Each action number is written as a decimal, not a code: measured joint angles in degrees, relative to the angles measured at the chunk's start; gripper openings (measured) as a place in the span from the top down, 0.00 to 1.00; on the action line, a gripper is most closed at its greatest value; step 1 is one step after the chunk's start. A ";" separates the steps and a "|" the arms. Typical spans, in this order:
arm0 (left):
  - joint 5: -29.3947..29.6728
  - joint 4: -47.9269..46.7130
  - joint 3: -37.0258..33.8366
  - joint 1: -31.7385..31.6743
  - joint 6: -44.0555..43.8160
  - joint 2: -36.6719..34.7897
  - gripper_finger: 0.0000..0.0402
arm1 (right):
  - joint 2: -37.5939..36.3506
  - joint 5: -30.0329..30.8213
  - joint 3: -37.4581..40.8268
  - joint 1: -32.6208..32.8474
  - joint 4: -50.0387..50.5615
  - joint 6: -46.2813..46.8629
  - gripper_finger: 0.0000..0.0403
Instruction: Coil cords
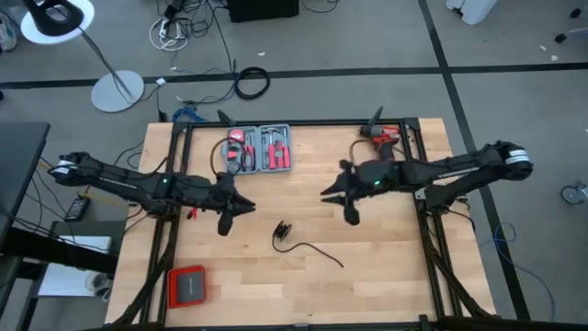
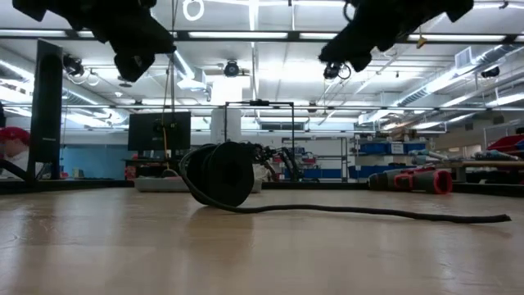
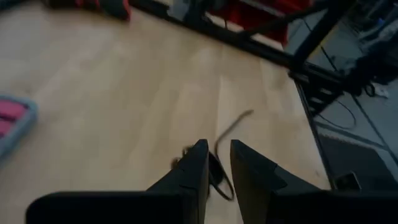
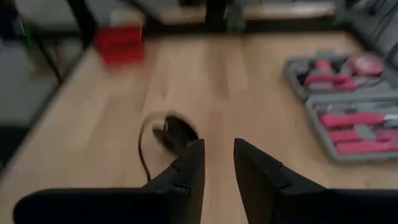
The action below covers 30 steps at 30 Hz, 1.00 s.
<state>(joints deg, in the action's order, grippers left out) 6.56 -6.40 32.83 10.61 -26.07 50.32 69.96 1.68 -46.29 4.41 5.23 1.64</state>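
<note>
Black cable (image 1: 299, 241) lies between 2 raised hands.

A light wooden table (image 1: 386, 276) with a dark metal frame along its edges carries everything here. Near its middle lies the thin black cable (image 1: 308, 246), its small spool at one end and the loose tail trailing off across the boards. An open grey tool case (image 1: 262, 149) with red-handled tools sits at the far edge, a red and black power tool (image 1: 383, 138) to its right, and a red box (image 1: 186, 286) at the near left corner.
</note>
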 joint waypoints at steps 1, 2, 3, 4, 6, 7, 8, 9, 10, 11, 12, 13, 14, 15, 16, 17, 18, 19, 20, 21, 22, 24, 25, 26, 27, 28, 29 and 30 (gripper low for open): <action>-0.41 -1.06 0.05 0.00 -0.25 0.58 0.82 | 1.80 0.48 -1.28 0.62 1.43 -1.10 0.78; -0.93 -2.37 0.05 0.00 -0.58 1.19 0.82 | 3.41 0.69 -2.59 1.11 2.77 -2.18 0.78; -1.55 -3.40 0.05 0.00 -0.92 1.93 0.82 | 4.71 0.69 -3.74 1.58 4.31 -3.24 0.78; -1.69 -3.91 0.05 0.00 -1.19 2.71 0.82 | 5.92 0.69 -4.92 1.99 5.72 -4.15 0.78; -2.33 -4.83 0.05 0.00 -1.34 4.20 0.82 | 8.02 0.71 -6.85 2.66 7.00 -5.69 0.78; -2.77 -4.94 0.05 0.00 -1.52 5.08 0.82 | 8.96 0.73 -7.60 2.87 7.55 -6.42 0.78; -2.92 -4.64 0.05 0.00 -1.73 6.24 0.82 | 9.89 0.88 -8.14 3.13 7.73 -7.03 0.78; -3.27 -4.58 0.05 0.00 -1.88 7.32 0.82 | 10.91 0.91 -8.64 3.45 7.72 -7.64 0.78; -3.69 -4.78 0.05 0.00 -2.01 8.38 0.82 | 12.01 0.95 -9.15 3.74 7.67 -8.12 0.78; -4.21 -4.77 0.05 0.00 -2.29 9.64 0.82 | 13.13 1.02 -9.61 3.97 7.63 -8.53 0.78; -4.56 -4.59 0.05 0.00 -2.86 10.99 0.82 | 14.25 1.07 -10.00 4.21 7.69 -8.83 0.78; -4.87 -4.59 0.05 0.00 -3.06 12.33 0.82 | 15.25 1.31 -10.36 4.50 7.72 -8.88 0.78; -5.51 -4.73 0.05 0.00 -3.08 13.58 0.82 | 16.45 1.67 -10.74 4.66 7.80 -9.09 0.78; -6.35 -4.46 0.03 0.00 -3.04 14.80 0.82 | 17.48 1.74 -11.06 4.86 7.80 -9.50 0.78; -6.64 -3.47 0.03 0.00 -2.89 16.00 0.82 | 18.47 1.77 -11.42 5.02 7.85 -10.00 0.78; -6.86 -2.44 0.03 0.06 -2.88 16.96 0.82 | 19.44 1.80 -11.82 5.30 7.87 -10.61 0.78; -6.88 -1.86 0.03 0.30 -2.88 17.68 0.82 | 20.36 1.87 -12.22 5.48 7.73 -11.25 0.78; -6.88 -1.03 0.03 0.51 -2.86 18.37 0.82 | 21.30 2.08 -12.71 5.70 7.63 -12.01 0.78; -6.88 0.27 0.03 0.81 -2.85 19.07 0.82 | 22.25 2.33 -13.17 5.99 7.49 -12.65 0.78; -6.90 1.37 0.05 1.11 -2.84 19.64 0.82 | 23.09 3.08 -13.61 6.23 7.53 -13.12 0.78; -6.94 1.84 0.05 1.40 -2.82 19.94 0.82 | 23.90 3.95 -13.98 6.44 7.50 -13.62 0.78; -6.93 3.16 0.05 1.98 -2.82 20.26 0.82 | 25.43 4.69 -14.61 6.76 7.48 -15.17 0.78; -6.83 3.77 0.05 2.34 -2.80 20.36 0.82 | 26.10 4.78 -14.92 6.85 7.44 -15.79 0.77; -6.40 4.15 0.05 2.76 -2.80 20.46 0.82 | 26.74 4.83 -15.39 6.85 7.50 -15.94 0.77; -5.91 4.42 0.05 3.15 -2.80 20.52 0.82 | 27.23 4.81 -15.98 6.85 7.44 -15.92 0.76; -5.22 4.60 0.05 3.64 -2.80 20.55 0.82 | 27.51 4.78 -16.45 6.85 7.27 -15.88 0.75; -4.63 5.01 0.05 4.07 -2.76 20.58 0.82 | 27.53 4.76 -16.69 6.83 7.13 -15.83 0.75; -4.35 5.84 0.05 4.53 -2.76 20.79 0.82 | 27.52 4.76 -16.77 6.85 6.83 -15.70 0.74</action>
<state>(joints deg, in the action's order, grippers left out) 2.21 -0.57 32.88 15.14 -28.83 71.11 97.49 6.44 -63.05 11.26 12.06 -14.06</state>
